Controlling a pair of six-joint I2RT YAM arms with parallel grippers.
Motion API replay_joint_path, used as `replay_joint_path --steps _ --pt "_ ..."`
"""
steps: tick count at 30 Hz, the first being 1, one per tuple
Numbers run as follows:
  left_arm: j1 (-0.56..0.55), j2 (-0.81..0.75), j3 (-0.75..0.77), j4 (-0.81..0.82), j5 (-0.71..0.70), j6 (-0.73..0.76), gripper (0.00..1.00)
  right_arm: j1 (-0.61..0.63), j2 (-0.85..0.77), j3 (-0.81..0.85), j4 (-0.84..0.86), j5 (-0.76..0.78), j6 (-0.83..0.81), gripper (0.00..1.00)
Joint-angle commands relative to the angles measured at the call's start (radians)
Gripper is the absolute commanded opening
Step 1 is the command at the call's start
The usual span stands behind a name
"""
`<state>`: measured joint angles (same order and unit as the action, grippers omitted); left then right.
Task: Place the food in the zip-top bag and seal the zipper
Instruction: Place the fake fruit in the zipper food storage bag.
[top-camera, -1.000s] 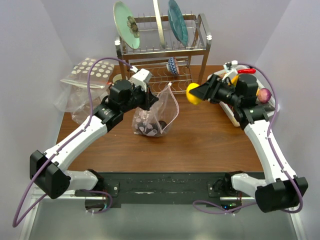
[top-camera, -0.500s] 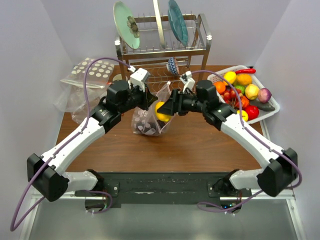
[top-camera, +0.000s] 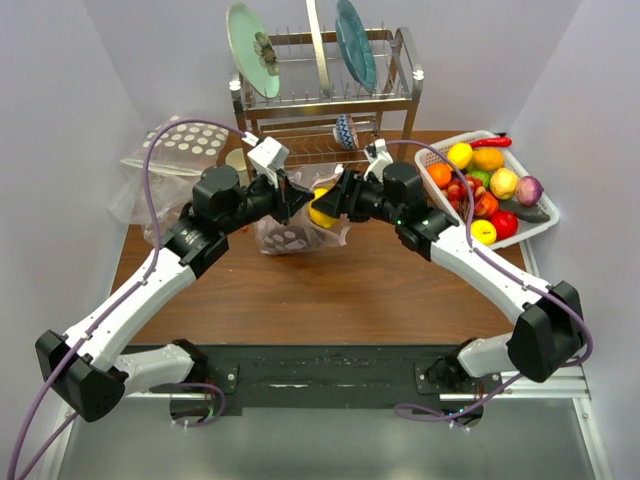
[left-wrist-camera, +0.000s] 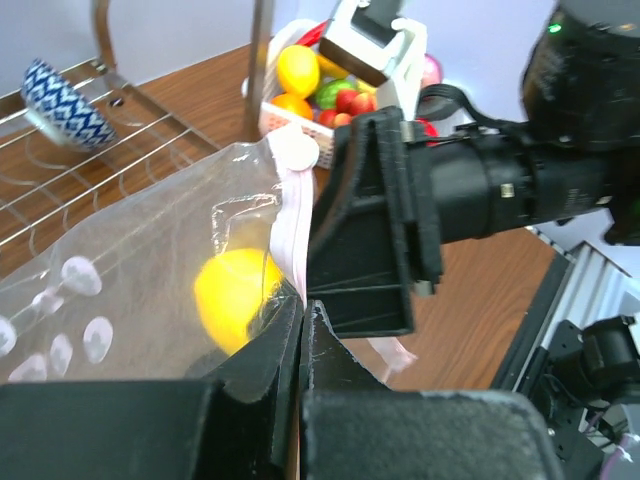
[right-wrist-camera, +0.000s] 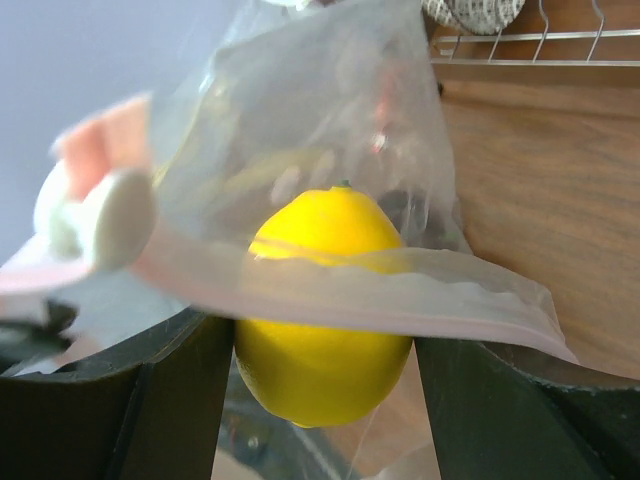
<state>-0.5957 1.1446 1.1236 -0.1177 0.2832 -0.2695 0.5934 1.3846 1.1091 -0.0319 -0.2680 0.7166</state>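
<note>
top and wrist views show it: right tool (right-wrist-camera: 325, 405) clasps lemon (right-wrist-camera: 322, 290), left tool (left-wrist-camera: 302, 312) pinches zip-top bag (left-wrist-camera: 150, 250).

Lemon (right-wrist-camera: 322, 300) in bag (top-camera: 284, 238) mouth, basket (top-camera: 550, 210) right, rack (top-camera: 320, 100) behind.

One high rear overview; two close, opposed wrist views, lemon (right-wrist-camera: 320, 370) in both

Walls (top-camera: 60, 90): pale lavender panels on three sides.
Table (top-camera: 330, 295): brown wood grain.
Dish rack (top-camera: 330, 100): metal, at the far edge, holding plates (top-camera: 250, 50).
Light: soft, even.
</note>
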Motion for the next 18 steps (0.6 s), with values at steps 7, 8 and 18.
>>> replay_joint_path --steps 7,8,18 --pt "0.005 -0.034 -0.024 0.156 0.148 -0.02 0.0 0.055 0.04 0.007 0.185 0.078 0.064 0.98" --pt "0.005 -0.029 -0.022 0.156 0.148 -0.023 0.0 0.066 0.047 0.029 0.172 0.078 0.052 0.99" --pt "0.007 -0.02 0.005 0.033 -0.099 -0.02 0.0 0.072 -0.119 0.052 -0.073 0.234 -0.055 0.9"
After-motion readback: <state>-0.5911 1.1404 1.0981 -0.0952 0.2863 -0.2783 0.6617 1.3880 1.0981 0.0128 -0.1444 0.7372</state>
